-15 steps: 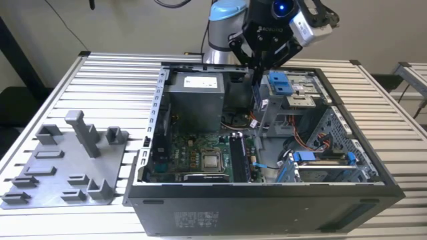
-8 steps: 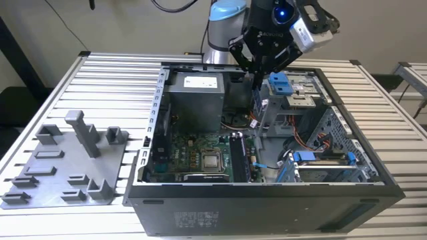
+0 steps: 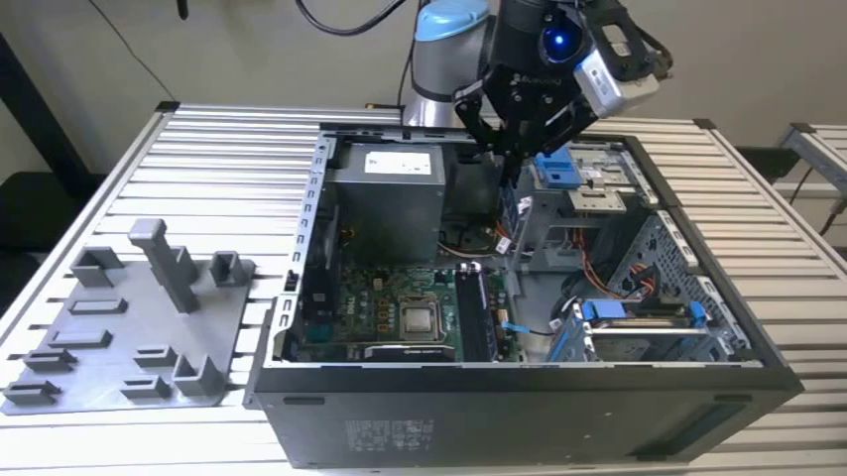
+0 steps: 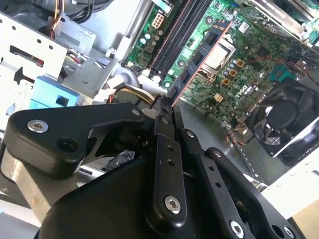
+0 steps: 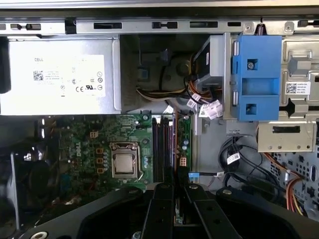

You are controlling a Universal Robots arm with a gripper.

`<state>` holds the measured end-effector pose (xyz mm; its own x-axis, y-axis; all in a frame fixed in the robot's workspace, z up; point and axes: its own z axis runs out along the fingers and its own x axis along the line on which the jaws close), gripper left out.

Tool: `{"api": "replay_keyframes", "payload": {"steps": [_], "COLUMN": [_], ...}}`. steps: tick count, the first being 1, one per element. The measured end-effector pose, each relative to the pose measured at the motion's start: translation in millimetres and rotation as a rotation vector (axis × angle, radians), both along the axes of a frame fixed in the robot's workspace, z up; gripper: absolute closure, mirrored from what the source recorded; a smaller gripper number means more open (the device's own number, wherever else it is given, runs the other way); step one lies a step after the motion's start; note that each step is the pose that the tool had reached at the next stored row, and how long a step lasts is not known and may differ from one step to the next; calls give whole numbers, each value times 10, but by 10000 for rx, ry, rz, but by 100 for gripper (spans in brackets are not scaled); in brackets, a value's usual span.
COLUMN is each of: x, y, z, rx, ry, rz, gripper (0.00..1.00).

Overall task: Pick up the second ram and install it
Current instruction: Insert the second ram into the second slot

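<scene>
One end effector (image 4: 164, 107) clenched on one stick, the second ram (image 4: 198, 56).
Thin dark board, row of black chips, over one open case (image 3: 530, 416).

You have an open case (image 3: 530, 407) lying on its side on the slatted table (image 3: 198, 149). Inside you see the green motherboard (image 5: 84, 144) with its CPU (image 5: 123, 164), a grey power supply (image 5: 60, 79) beside the board, a black fan (image 4: 284, 124) and a blue bracket (image 5: 256, 74). At the exterior view's left, just beside the case, a grey fixture (image 3: 133, 337) sits on the table, posts upright.
</scene>
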<state>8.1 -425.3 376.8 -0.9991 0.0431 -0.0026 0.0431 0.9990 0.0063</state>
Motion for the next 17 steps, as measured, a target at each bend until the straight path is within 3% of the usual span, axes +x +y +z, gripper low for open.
{"api": "replay_keyframes", "payload": {"steps": [17], "x": [0], "y": [-20], "z": [-177], "rx": [-40], "ry": [0], "rz": [0], "gripper": [86]}}
